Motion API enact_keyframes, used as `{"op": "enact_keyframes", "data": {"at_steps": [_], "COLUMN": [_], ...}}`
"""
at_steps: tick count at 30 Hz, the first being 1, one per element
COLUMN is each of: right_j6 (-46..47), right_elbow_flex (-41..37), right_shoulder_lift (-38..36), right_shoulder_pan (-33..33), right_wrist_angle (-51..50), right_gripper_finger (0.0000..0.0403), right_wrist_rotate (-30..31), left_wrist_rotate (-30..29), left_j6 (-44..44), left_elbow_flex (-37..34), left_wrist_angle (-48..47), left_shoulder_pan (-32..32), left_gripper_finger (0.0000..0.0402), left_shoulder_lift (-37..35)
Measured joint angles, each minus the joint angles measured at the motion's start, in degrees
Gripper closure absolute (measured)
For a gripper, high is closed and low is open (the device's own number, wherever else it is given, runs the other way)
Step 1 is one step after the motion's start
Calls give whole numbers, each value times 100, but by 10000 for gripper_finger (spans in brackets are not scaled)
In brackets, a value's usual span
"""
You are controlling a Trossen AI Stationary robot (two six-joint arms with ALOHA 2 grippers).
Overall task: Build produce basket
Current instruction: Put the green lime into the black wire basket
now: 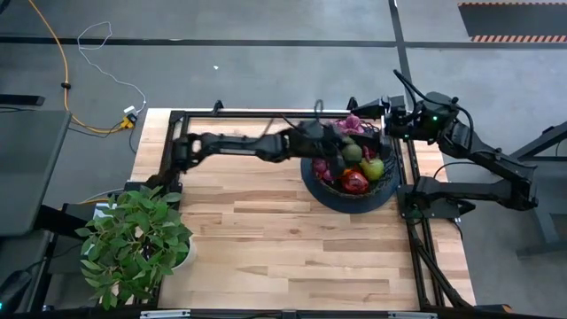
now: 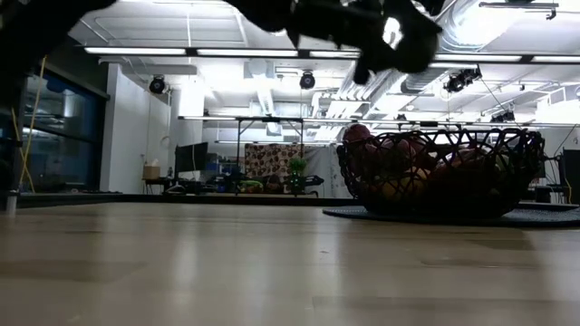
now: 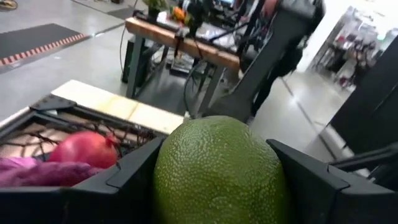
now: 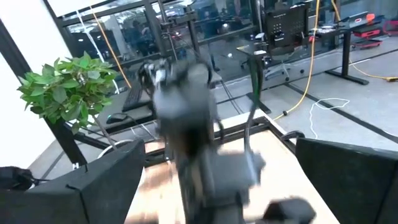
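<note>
Left gripper: the left gripper (image 3: 217, 180) reaches across the table from the left side and hangs over the basket; its two fingers (image 3: 124, 180) clamp a green lime (image 3: 219, 171) between them.
Lime: held clear above the fruit pile, pressed on both sides by the fingers, with a red apple (image 3: 84, 149) and a purple grape bunch (image 3: 43, 171) lower down beside it in the basket.
Right gripper: the right gripper (image 4: 217, 186) waits at the far right edge of the table, outside the basket, its fingers spread wide and holding nothing.
Basket: the black wire basket (image 1: 310, 182) sits on a dark round base toward the far right of the wooden table (image 1: 266, 239); it holds a red apple (image 1: 355, 182), a green pear (image 1: 372, 167) and purple grapes (image 1: 321, 168).
High view only: shows both arms at once, the left arm (image 1: 239, 144) stretched over to the basket, and a leafy potted plant (image 1: 133, 244) at the near left corner, well apart from the basket.
Low view only: shows the basket (image 2: 435, 172) from the side, fruit heaped up to its rim, with the dark arm passing just above it; the grip itself is not clear here.
Left wrist view only: shows the grip on the lime up close, and a workbench in the room beyond the table.
Right wrist view only: shows the other arm as a blur in front of the plant (image 4: 68, 84) and the room behind.
</note>
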Motion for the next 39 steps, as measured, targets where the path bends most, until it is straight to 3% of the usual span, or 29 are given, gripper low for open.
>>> {"op": "enact_keyframes", "data": {"at_steps": [11,24,32,39], "right_j6": [-2,-4,-4,-4], "right_elbow_flex": [0,0,0,0], "right_shoulder_lift": [0,2,11,11], "right_shoulder_pan": [0,0,0,-1], "right_wrist_angle": [0,-2,-2,-4], "right_gripper_finger": [6,6,6,6], "right_wrist_rotate": [181,181,181,181], "left_wrist_rotate": [-65,-71,-617,-650], "left_j6": [32,336,484,482], "left_elbow_flex": [232,235,233,233], "left_wrist_angle": [327,528,508,457], "left_shoulder_pan": [-53,-58,-58,-56], "left_gripper_finger": [145,141,139,126], "left_shoulder_lift": [1154,1212,1212,1212]}}
